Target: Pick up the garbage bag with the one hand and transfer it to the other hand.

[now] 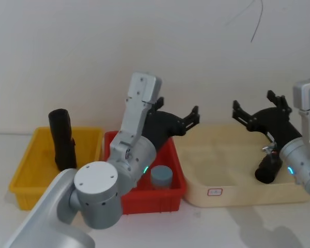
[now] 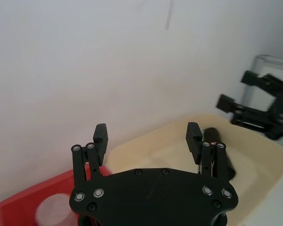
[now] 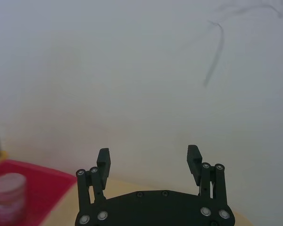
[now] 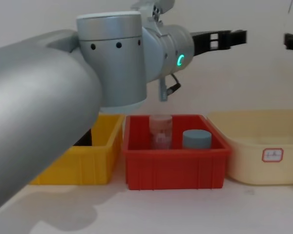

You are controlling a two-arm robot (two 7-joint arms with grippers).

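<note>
A black garbage bag roll [image 1: 268,168] lies in the cream tray [image 1: 237,194], below my right arm; in the left wrist view the same roll [image 2: 212,135] shows just past my fingers. A second black roll [image 1: 62,139] stands upright in the yellow bin [image 1: 28,175]. My left gripper [image 1: 179,109] [image 2: 147,136] [image 4: 229,38] hangs open and empty above the red bin, pointing right. My right gripper [image 1: 253,103] [image 3: 148,157] [image 2: 238,92] hangs open and empty above the cream tray, pointing left. The two grippers face each other with a gap between them.
The red bin [image 1: 150,199] holds a grey-blue-lidded jar [image 1: 161,176] [image 4: 197,139] and a clear pinkish jar [image 4: 160,130]. The three containers stand side by side against a white wall. My bulky left arm [image 4: 63,97] blocks much of the yellow bin in the chest view.
</note>
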